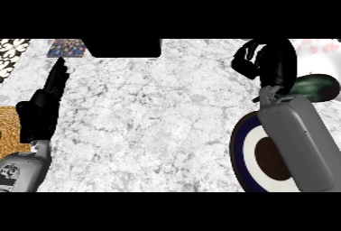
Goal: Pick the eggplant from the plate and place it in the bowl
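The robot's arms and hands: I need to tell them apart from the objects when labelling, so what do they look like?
Both forearms are smooth, boxy light-grey shells with rounded edges. The left hand and right hand are black, with slender segmented fingers. No cables are visible, but the left forearm has dark markings.

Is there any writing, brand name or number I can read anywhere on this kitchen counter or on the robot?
None: no words, numbers or brand marks can be read.
The small multicoloured patterned tile at the top shows only a busy print, no letters.
The round navy-and-white plate with a brown centre carries plain rings only.
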Motion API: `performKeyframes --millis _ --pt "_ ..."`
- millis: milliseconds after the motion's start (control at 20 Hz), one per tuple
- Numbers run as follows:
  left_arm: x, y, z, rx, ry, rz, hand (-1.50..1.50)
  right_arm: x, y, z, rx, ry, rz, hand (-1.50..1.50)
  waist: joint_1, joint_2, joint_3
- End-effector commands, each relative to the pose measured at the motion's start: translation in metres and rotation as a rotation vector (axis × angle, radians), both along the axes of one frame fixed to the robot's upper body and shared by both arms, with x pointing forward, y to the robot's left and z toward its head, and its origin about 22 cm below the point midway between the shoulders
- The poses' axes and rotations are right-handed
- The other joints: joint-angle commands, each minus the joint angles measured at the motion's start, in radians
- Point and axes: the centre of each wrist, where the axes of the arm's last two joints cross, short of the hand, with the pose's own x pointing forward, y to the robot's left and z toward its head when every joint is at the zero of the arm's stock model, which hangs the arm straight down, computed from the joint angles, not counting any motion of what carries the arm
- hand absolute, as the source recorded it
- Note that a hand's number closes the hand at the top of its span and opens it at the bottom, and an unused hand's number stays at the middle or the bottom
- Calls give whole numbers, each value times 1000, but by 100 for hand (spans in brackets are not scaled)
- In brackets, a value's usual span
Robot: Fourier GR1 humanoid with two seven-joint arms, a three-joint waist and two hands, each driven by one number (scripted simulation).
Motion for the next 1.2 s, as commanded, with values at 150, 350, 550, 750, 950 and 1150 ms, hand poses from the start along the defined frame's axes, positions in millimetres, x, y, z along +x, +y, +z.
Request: performKeyframes --millis 150,350,550,750,950,1150 --pt "9 4 -21 4 0 0 0 13 -92 2 22 -110 -146 150 1 7 1" --pt "-4 -13 -1 -9 -8 -29 0 36 -132 -3 58 -143 -204 150 22 8 2" --pt "-4 -1 -10 -8 -11 -18 0 23 -190 -13 -98 -146 -283 150 16 8 1" --pt "6 -22 -5 4 -15 -29 0 23 -236 -22 -184 -88 -332 150 26 15 3" --pt "-2 -10 -3 -16 -19 -53 0 20 -266 -29 -289 -44 -429 150 51 20 3" --pt "6 -11 -1 9 -27 -58 0 17 -280 -41 -318 -22 -483 150 63 28 4"
